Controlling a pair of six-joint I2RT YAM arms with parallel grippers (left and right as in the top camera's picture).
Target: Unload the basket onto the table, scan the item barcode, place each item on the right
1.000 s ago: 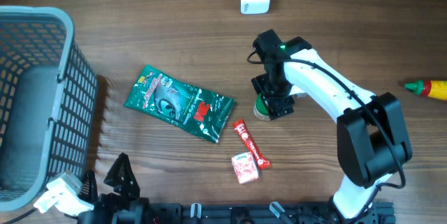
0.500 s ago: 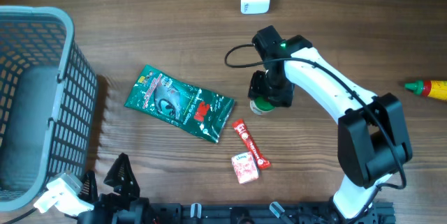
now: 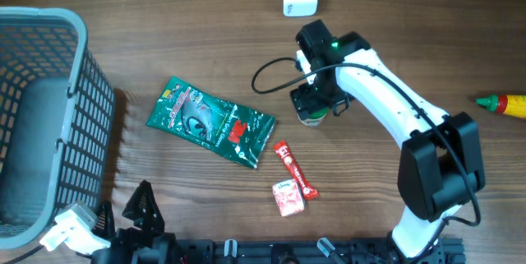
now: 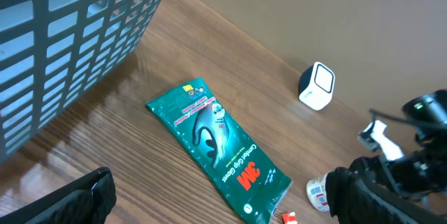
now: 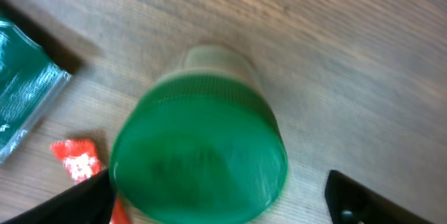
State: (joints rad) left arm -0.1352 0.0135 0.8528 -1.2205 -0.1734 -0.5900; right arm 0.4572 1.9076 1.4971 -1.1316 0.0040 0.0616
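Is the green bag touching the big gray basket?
Apart. The overhead view shows a strip of bare table between the green bag and the basket.

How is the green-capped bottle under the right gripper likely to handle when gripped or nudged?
The green-capped bottle looks small and rigid, so it is probably light and firm to pinch. Its round cap seems ribbed at the edge, which should help the grip, yet it could roll if tipped over on the smooth wooden table.
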